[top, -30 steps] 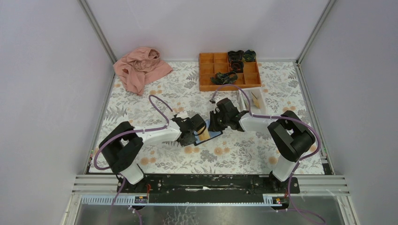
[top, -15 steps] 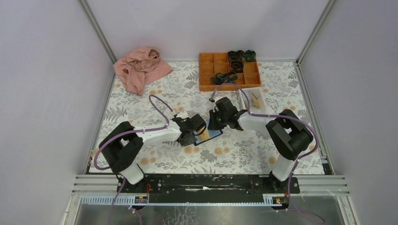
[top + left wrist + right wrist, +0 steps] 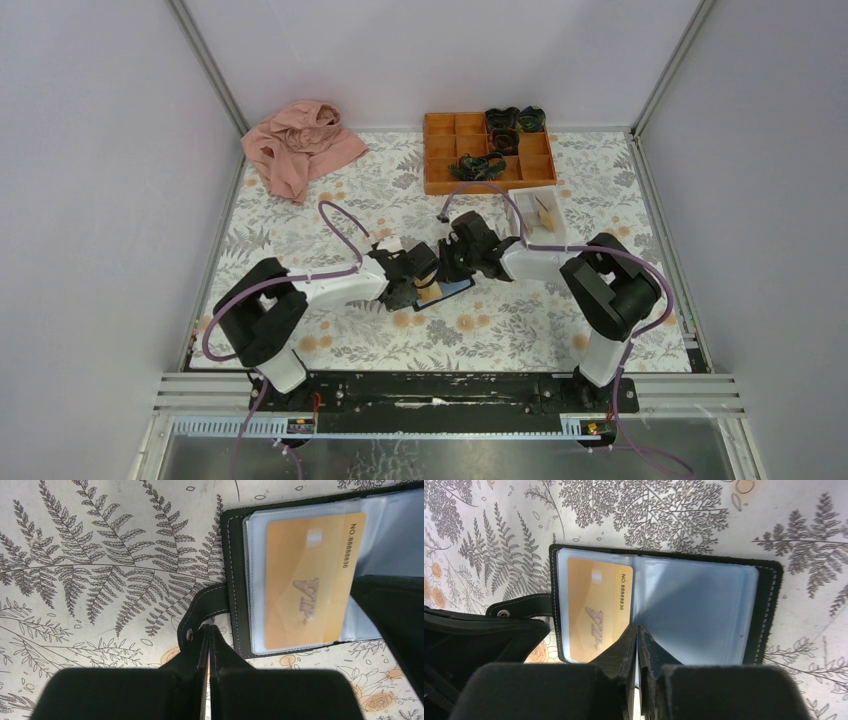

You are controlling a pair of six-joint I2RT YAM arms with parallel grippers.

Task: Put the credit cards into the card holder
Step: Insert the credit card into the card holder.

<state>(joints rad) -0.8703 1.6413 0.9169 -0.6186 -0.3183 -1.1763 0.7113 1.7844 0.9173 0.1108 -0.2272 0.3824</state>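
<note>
Left wrist: left pincer (image 3: pixel 209 631) is closed, tips on the strap (image 3: pixel 205 612) of the card holder (image 3: pixel 237 570). One orange credit card (image 3: pixel 305 580) looks sleeved.
Right wrist: right pincer (image 3: pixel 637 630) is near-closed at the fold – next I'd open a free sleeve, gently.
Top: the holder lies open mid-desk (image 3: pixel 520 320) on floral print, grey walls around – spare cards probably in the white tray (image 3: pixel 545 212).

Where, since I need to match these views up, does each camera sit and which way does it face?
Top external: high behind the arm bases, looking down and forward over the table; both arms show, left gripper and right gripper meeting mid-table.
Left wrist: on the left arm, looking down past its shut fingers, which are at the card holder strap.
Right wrist: on the right arm, looking down past its closed fingers onto the open card holder.
Shared: both wrist views show the orange card pocketed.
</note>
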